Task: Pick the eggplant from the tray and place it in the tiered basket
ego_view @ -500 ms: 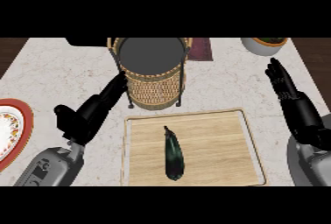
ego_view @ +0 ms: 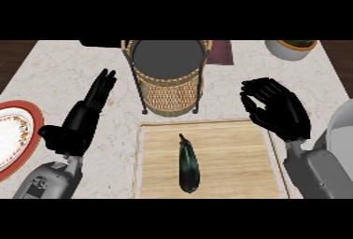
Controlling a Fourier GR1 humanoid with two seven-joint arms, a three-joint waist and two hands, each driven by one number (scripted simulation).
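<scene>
Now the right hand point(ego_view: 276, 109) sits further in from the right edge than half a second ago, nearer the tray's upper right corner, fingers starting to curl but holding nothing; palm faces the tray. Judgement: reach for the eggplant has begun, grasp not yet made

Left hand point(ego_view: 81, 122) at left of frame, fingers straight and pointing toward the upper edge, released, holding nothing; moved left, away from the basket, resting beside the tray

Eggplant point(ego_view: 187, 163) lies untouched at centre of the wooden tray point(ego_view: 241, 182), lower middle of frame, stem end toward the basket, long axis running top to bottom. Same spot as before

Containers:
- tray: holds the eggplant only
- tiered basket point(ego_view: 169, 91), wicker on a wire stand, upper centre of frame, just above the tray's top edge; top tier shows a dark round surface, nothing seen in it
- plate point(ego_view: 14, 135), red-rimmed, left edge of frame; nothing visible on it
- white bowl point(ego_view: 293, 49), upper right; dark contents, cannot identify

All rest on the marble counter point(ego_view: 55, 70)
</scene>
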